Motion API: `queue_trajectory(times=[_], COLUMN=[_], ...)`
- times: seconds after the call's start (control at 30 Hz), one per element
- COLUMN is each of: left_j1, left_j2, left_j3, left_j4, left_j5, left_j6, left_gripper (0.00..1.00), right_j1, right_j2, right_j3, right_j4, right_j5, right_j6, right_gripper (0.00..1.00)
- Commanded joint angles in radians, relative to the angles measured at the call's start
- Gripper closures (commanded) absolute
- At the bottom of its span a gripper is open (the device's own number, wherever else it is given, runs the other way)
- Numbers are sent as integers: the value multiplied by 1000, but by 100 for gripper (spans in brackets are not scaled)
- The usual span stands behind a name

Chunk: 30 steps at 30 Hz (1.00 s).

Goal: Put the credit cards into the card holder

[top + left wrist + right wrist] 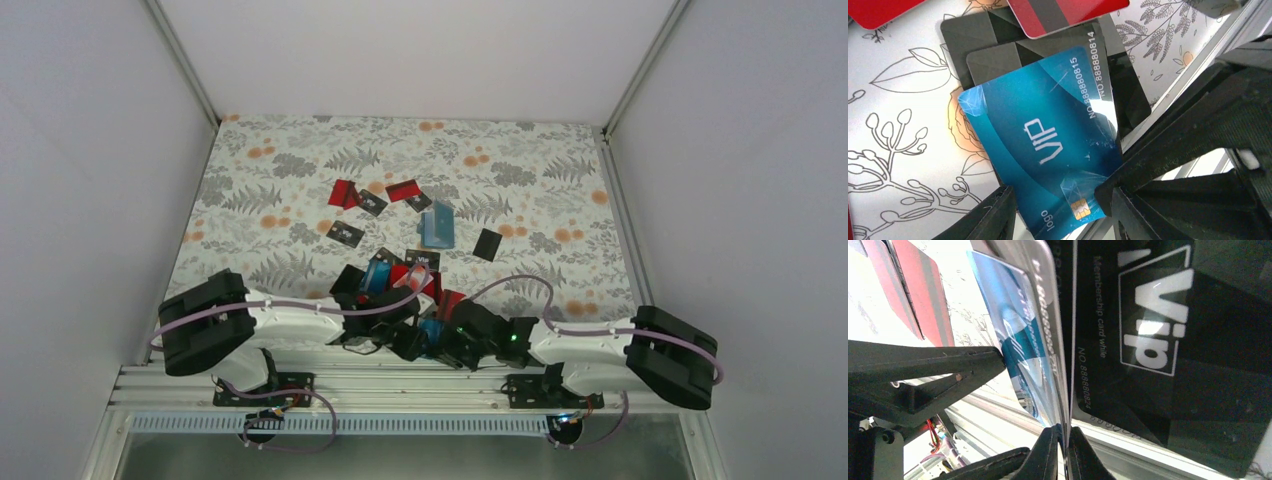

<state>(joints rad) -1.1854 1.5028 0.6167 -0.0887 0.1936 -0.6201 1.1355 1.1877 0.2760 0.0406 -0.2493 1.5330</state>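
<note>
A bright blue VIP credit card (pixel 1048 145) hangs tilted above two black cards (pixel 998 45) and spans the fingers of my left gripper (pixel 1058 210), which are part open and not yet gripping it. My right gripper (pixel 1064 450) is shut on that card's edge, seen edge-on, with its blue face (pixel 1018 340) to the left and a black VIP card (pixel 1158 315) to the right. From above, both grippers (pixel 405 338) (pixel 450 335) meet at the table's near edge. The teal card holder (pixel 436 226) lies farther back, mid-table. Red cards (pixel 343 193) and black cards (pixel 487 244) are scattered around it.
A heap of red, black and blue cards (pixel 385 272) lies just beyond the grippers. The aluminium rail (pixel 400 385) runs along the near edge, right below the held card. White walls enclose the floral table (pixel 260 180) on the left, right and back.
</note>
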Motion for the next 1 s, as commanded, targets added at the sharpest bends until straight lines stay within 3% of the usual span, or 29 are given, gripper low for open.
queue_trajectory(times=[0.0,0.23,0.37,0.57,0.67,0.77,0.97], left_j1=[-37,-16,55,205,297,418,570], left_j2=[4,-114,-227,-352,-379,-373,-316], left_j3=[7,137,209,306,358,400,440], left_j4=[-14,-240,-306,-312,-279,-223,-89], left_j5=[113,-107,-201,-231,-175,-25,277], left_j6=[-22,1,65,198,251,280,323], left_gripper=[51,51,47,41,37,35,34], right_j1=[-27,-63,-159,-330,-422,-507,-554], right_j2=[-32,-173,-290,-386,-345,-290,-237], right_j3=[27,87,110,197,267,318,430], right_j4=[31,-139,-162,-126,-87,-9,33], right_j5=[130,176,177,85,-24,-178,-363], right_j6=[-7,-70,-245,-530,-668,-778,-964], right_gripper=[96,96,96,97,97,97,96])
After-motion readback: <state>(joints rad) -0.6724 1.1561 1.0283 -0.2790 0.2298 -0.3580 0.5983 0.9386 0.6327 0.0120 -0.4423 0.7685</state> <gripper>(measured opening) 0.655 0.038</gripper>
